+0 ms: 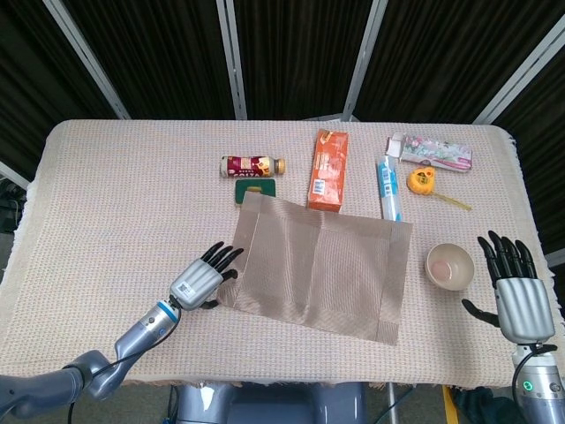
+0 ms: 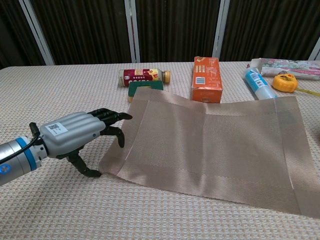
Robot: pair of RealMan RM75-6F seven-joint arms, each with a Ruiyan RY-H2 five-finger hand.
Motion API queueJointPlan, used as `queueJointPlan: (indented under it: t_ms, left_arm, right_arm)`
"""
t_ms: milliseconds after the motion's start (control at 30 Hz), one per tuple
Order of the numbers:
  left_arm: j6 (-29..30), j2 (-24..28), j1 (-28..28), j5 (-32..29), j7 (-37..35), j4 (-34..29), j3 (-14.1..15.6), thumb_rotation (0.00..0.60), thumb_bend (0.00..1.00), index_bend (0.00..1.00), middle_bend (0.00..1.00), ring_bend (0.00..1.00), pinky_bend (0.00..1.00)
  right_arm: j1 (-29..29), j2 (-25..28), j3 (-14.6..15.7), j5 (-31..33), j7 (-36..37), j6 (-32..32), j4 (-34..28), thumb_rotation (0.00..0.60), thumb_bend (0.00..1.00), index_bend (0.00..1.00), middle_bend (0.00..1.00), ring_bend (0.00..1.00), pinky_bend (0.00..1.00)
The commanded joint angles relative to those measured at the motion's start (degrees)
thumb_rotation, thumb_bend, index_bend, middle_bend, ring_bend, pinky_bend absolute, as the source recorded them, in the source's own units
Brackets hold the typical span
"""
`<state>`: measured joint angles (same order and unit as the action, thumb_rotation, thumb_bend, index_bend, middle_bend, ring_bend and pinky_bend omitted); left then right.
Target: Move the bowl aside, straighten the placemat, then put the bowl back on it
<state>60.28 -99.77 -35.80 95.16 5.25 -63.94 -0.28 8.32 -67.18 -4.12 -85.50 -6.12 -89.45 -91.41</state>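
One placemat (image 1: 318,269), one bowl (image 1: 449,265), one bottle (image 1: 252,165), one orange box (image 1: 328,170).

Lying bottle (image 1: 252,165), green sponge (image 1: 255,188), orange box (image 1: 329,170), tube (image 1: 389,188), tape measure (image 1: 421,180)

1. The placemat (image 1: 316,269) lies skewed at the middle of the counter (image 1: 106,194).
2. The left hand (image 1: 200,279) sits at the placemat's left edge, its fingers (image 2: 116,116) reaching onto that edge.
3. The bowl (image 1: 450,265) stands right of the placemat, off it.
4. The right hand (image 1: 516,296) is just right of the bowl, apart from it.
5. Behind the placemat, left to right: a bottle (image 1: 252,165) with a sponge (image 1: 256,188) before it, a carton (image 1: 329,170), a tube (image 1: 388,188), a tape measure (image 1: 422,180).
6. A flat box (image 1: 431,151) lies behind the tape measure.
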Motion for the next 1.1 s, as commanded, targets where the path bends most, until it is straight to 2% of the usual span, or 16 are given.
queueJointPlan:
  t_ms: [33,233,500,667,900,1100]
  left_arm:
    - [0.34,0.87,-0.36,-0.02,0.98,-1.74,-0.3,0.6,0.15,0.36,0.0,0.0,0.0]
    - [-0.48,1.92,-0.63,-1.18,3.39,-4.17,-0.45,0.6,0.17,0.36,0.0,0.0,0.0]
    - [-0.8,0.92,-0.94,-2.25,4.12,-3.95,-0.48,0.6,0.29,0.39,0.0,0.0,0.0]
    - [-1.18,0.05,-1.31,-2.63,4.5,-3.31,-0.4,0.6,0.41,0.52,0.0,0.0,0.0]
    - [-1.03,-1.83,-1.29,-2.85,4.59,-2.01,0.14,0.6,0.47,0.64,0.0,0.0,0.0]
    - [-0.02,-1.47,-0.95,-2.76,4.58,-3.77,0.51,0.6,0.49,0.67,0.0,0.0,0.0]
  right_arm:
    - [-0.12,0.13,-0.05,-0.11,0.13,0.01,-0.1,0.6,0.0,0.0,0.0,0.0,0.0]
    - [-0.37,0.35,-0.25,-0.37,0.25,-0.01,-0.31,0.6,0.0,0.0,0.0,0.0,0.0]
    - [-0.61,0.49,-0.56,-0.65,0.32,0.12,-0.46,0.6,0.0,0.0,0.0,0.0,0.0]
    - [-0.69,0.64,-0.74,-0.87,0.63,0.22,-0.54,0.6,0.0,0.0,0.0,0.0,0.0]
    - [-0.89,0.91,-0.71,-1.77,1.36,0.04,-0.69,0.6,0.0,0.0,0.0,0.0,0.0]
    - [-1.08,1.12,-0.88,-2.07,1.53,-0.14,-0.81,0.6,0.0,0.0,0.0,0.0,0.0]
